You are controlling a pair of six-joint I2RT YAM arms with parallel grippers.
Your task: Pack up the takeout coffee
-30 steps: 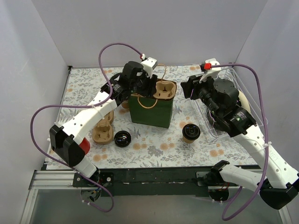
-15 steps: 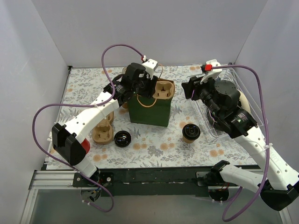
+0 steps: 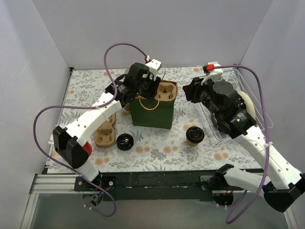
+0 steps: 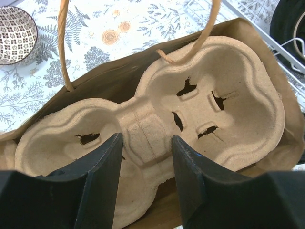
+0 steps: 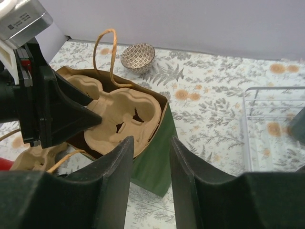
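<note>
The takeout coffee (image 3: 194, 135), a tan cup under a black lid, stands upright on the cloth, to the right of the green paper bag (image 3: 152, 113) and nearer the front. A cardboard cup carrier (image 3: 165, 91) (image 4: 157, 124) lies tilted in the bag's mouth. My left gripper (image 3: 151, 88) (image 4: 147, 136) is over the bag, shut on the carrier's middle bridge. My right gripper (image 3: 188, 90) (image 5: 151, 139) hovers open just right of the bag with nothing between its fingers, well behind the coffee.
A spare black lid (image 3: 125, 141) lies in front of the bag, beside a stack of carriers (image 3: 105, 132). Behind the bag sits a patterned bowl (image 5: 137, 55). A clear wire rack (image 3: 238, 107) occupies the right side under my right arm.
My right gripper's jaws have narrowed a little and that arm has shifted slightly left toward the bag. The left gripper has eased the carrier a bit further into the bag.
</note>
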